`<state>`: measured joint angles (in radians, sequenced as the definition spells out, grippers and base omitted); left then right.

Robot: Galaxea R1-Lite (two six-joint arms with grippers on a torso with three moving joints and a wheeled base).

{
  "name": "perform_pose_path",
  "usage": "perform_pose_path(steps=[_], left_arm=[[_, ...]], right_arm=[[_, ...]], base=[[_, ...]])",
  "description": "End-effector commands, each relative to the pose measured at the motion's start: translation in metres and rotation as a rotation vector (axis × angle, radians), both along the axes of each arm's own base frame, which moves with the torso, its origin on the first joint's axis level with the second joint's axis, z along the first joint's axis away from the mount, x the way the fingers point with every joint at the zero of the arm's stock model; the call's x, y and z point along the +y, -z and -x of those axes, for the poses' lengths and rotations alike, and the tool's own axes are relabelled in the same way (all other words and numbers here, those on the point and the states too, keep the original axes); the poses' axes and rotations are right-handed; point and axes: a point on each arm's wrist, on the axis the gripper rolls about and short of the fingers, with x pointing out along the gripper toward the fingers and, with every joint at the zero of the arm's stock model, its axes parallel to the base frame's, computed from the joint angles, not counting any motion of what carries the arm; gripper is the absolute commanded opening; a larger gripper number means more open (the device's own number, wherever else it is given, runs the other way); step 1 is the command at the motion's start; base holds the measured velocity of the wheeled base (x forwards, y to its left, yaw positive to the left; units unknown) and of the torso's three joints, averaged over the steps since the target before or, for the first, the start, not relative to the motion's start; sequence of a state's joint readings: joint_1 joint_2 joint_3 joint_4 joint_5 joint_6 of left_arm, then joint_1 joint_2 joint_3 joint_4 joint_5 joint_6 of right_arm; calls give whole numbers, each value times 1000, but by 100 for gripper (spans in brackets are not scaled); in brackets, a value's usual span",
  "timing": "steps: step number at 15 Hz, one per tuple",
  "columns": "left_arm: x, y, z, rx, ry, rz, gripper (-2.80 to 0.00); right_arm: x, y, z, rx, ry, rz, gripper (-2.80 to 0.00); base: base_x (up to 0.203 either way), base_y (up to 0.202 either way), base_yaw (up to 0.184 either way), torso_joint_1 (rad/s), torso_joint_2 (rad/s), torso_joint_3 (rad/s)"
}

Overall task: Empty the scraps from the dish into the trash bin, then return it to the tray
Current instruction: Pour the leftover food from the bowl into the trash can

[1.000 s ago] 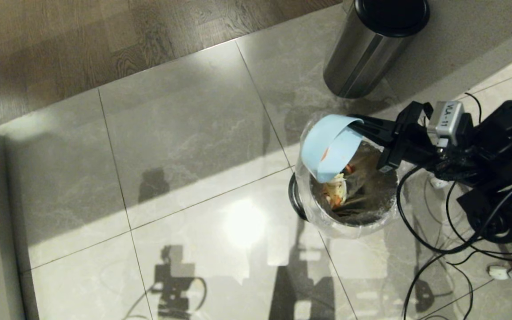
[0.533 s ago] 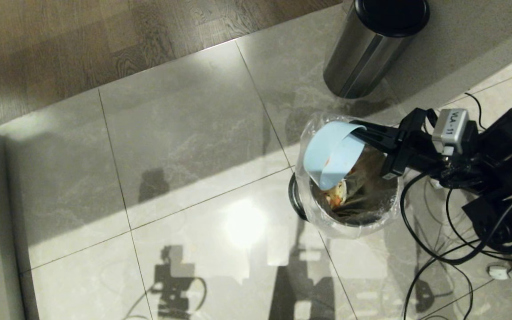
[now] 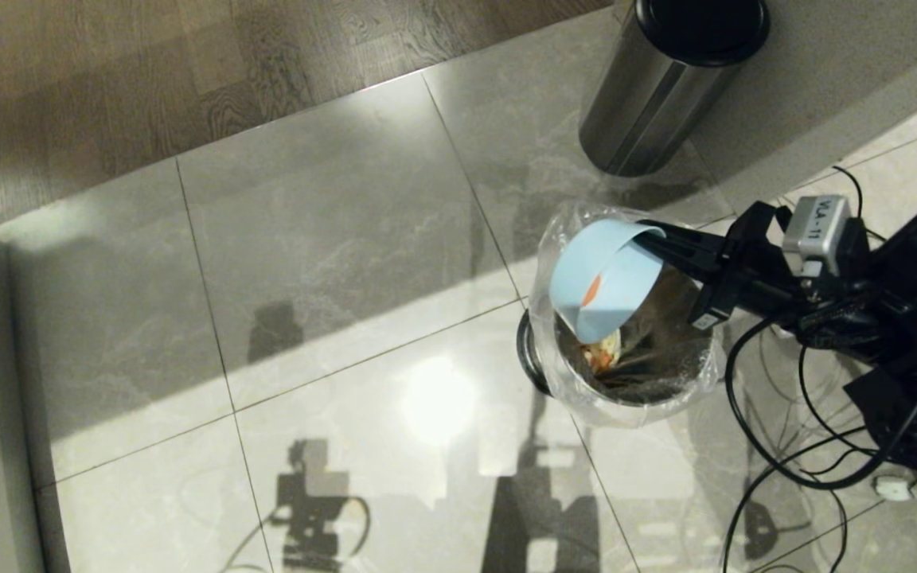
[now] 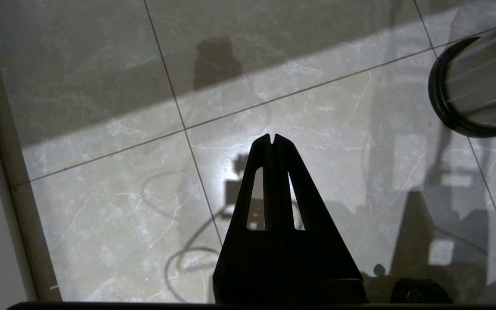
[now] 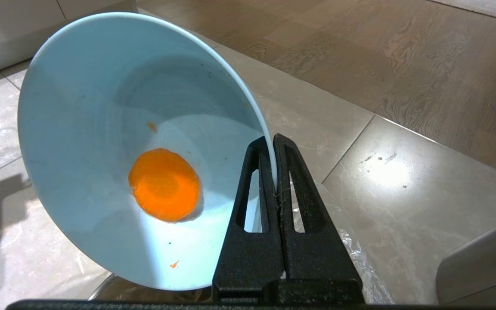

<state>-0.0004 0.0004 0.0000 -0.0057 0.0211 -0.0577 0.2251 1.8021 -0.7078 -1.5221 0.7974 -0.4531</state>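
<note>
- dish point(image 3: 602, 274): small round light-blue bowl, plain smooth glossy wall; reads as thin, stiff and light, likely slippery; thin rim is the natural place to pinch, and that is where it is taken.
- dish is tipped steeply on its side above the mouth of the trash bin point(image 3: 566, 386), opening facing down toward the bin.
- one round orange carrot slice point(image 5: 164, 184) clings to the inner wall, plus tiny orange flecks; judged stuck by moisture, may need more tilt or a shake.
- right gripper point(image 5: 274, 142): fingers pressed together on the dish rim, wall clamped between them; single-edge pinch, so the bowl could pivot or slip if jolted.
- scraps point(image 3: 603, 352): orange and pale pieces lying inside the bin, under the bowl's lower edge.
- trash bin: small steel round bin, black base ring, crinkly clear liner bag bulging over the rim; stands on glossy grey floor tiles.
- black-lidded steel cylinder bin point(image 3: 665, 83) stands near, behind the small bin, not touching.
- left gripper point(image 4: 272, 138): fingers closed together, holding nothing, hanging over bare tiles well apart from the dish.
- tray not in view; emptying judged nearly done, return step not yet started.
</note>
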Motion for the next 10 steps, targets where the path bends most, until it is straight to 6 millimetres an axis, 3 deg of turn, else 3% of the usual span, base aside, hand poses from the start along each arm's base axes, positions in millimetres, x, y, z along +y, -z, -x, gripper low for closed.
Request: perform_pose_path(steps=[1,10], left_arm=[[0,0,0,1,-1,1,-280],[0,0,0,1,-1,1,-280]], right_arm=[[-1,-6,4,-54,-4,-9,-280],[-1,2,5,-17,-8,-4,-280]], base=[[0,0,0,0,0,0],[0,0,0,0,0,0]])
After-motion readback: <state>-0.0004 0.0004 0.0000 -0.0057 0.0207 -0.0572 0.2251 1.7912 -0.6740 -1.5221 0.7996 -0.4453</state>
